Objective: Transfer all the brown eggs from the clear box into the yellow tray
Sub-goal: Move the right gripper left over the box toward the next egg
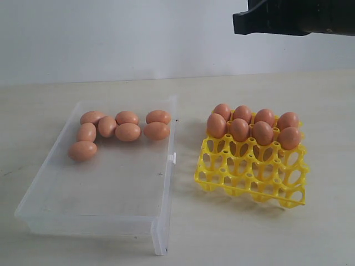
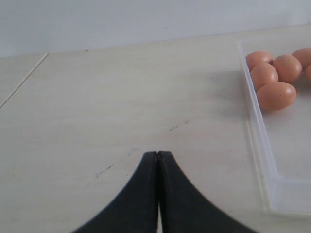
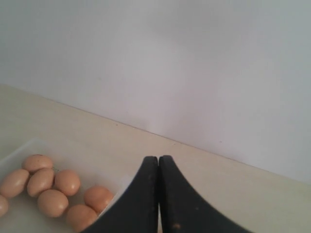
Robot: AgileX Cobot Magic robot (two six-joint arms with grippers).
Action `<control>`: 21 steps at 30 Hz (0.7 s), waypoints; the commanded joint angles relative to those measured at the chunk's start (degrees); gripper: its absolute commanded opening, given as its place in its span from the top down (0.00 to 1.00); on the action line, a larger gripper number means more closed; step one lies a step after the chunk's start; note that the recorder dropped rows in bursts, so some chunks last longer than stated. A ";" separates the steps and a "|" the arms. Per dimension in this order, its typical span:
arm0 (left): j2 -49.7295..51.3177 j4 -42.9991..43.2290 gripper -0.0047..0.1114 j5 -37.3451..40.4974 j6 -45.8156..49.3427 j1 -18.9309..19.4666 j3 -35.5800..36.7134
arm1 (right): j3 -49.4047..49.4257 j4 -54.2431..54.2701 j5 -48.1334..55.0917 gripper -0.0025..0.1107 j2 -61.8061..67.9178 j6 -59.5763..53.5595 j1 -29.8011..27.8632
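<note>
8 brown eggs [image 1: 128, 132] lie on their sides, bunched at the far end of the clear box [image 1: 100, 199], their long axes pointing mixed ways. 8 more fill the 2 far rows of the yellow tray [image 1: 249, 177]; its 2 near rows are bare. The right gripper [image 3: 158, 158] is clenched on nothing, high up by the tray's far side, so the boxed eggs sit below it and off to its left. The left gripper [image 2: 157, 153], also pressed closed and empty, hangs low outside the box's left wall and looks the nearer one. Pale wood-look table [image 1: 222, 238], plain white wall [image 1: 138, 39].
</note>
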 commanded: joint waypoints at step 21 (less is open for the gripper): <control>-0.32 -0.39 0.96 -0.35 -0.12 -0.34 -0.23 | -38.60 -4.29 35.51 0.98 34.08 -12.18 12.34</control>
